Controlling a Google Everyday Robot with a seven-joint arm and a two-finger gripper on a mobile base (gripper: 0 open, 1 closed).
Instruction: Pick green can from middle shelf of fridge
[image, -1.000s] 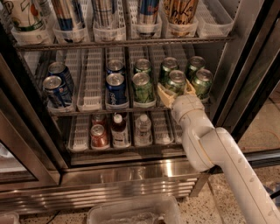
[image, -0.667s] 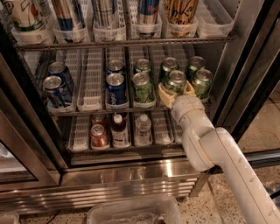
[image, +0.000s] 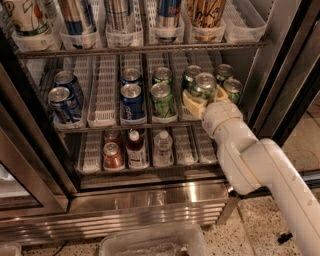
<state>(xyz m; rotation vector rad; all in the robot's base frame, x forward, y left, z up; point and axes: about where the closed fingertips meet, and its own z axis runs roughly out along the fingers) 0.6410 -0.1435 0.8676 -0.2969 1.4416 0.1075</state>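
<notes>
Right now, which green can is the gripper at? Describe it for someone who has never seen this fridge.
In the fridge, find the middle shelf of short soda cans. Green cans fill three lanes on its right; the green can is the front one of the middle lane. It alone sits inside the cream gripper.

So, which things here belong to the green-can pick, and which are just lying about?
Job: green can on the middle shelf; gripper at that can; fridge.
Lying about: other green cans; blue cans; bottles below; top-shelf drinks; floor bin.
</notes>
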